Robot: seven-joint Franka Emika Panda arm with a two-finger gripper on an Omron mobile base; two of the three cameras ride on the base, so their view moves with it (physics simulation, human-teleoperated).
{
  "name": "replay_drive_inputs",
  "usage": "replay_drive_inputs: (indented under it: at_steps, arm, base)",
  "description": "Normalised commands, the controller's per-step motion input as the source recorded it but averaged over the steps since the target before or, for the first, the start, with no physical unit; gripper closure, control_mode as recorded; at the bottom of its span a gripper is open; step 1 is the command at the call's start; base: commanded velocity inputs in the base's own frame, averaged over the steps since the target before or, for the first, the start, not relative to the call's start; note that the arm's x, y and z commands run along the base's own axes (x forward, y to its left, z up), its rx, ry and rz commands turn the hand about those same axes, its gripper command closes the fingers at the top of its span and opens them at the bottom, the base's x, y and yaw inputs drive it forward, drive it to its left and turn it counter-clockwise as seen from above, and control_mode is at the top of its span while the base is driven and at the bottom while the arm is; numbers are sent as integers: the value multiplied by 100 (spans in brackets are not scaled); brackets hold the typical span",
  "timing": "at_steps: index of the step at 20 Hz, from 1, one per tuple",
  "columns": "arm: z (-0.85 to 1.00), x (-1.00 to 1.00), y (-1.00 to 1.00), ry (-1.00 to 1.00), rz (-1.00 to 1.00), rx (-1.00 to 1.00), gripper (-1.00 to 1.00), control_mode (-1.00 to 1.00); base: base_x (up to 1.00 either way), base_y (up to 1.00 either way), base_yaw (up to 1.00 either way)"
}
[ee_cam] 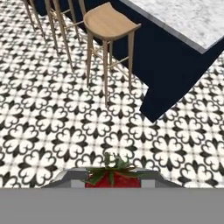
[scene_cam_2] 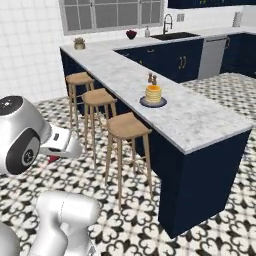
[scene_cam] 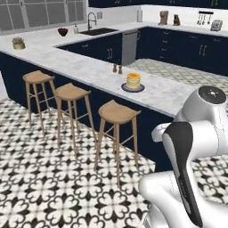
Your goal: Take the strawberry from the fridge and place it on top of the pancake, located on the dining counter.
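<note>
My gripper (ee_cam: 113, 183) is shut on the strawberry (ee_cam: 113, 177), a small red berry with a green leafy top that sits at the bottom of the hand view. A sliver of the same strawberry (scene_cam_2: 53, 159) shows red under my hand in the right base view. The hand hangs over the patterned floor, short of the dining counter (scene_cam_2: 195, 125). The pancake (scene_cam: 133, 80) is a golden stack on a dark plate (scene_cam: 133, 88) in the middle of the marble counter (scene_cam: 80, 62). From the right the pancake (scene_cam_2: 153, 93) lies ahead of me and to the right. The fridge is out of view.
Three wooden stools (scene_cam: 116, 113) line the counter's near side; the nearest stool (ee_cam: 109, 22) and the counter's navy end corner (ee_cam: 175, 65) stand just ahead of the hand. Two small brown shakers (scene_cam_2: 152, 78) stand behind the pancake. A sink (scene_cam: 97, 31) and navy cabinets lie beyond.
</note>
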Motion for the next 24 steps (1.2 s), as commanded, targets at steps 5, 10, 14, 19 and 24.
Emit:
replay_drive_inputs:
  at_steps: [5, 10, 14, 19, 24]
  arm:
    - [0, 0, 0, 0, 0, 0, 100, 100]
    - [0, 0, 0, 0, 0, 0, 100, 100]
    - [0, 0, 0, 0, 0, 0, 100, 100]
    - [0, 0, 0, 0, 0, 0, 100, 100]
    - [0, 0, 0, 0, 0, 0, 100, 100]
  base:
    - [45, 91, -57]
    - [58, 100, -48]
    - [67, 99, -44]
    - [33, 87, -51]
    - [20, 72, -60]
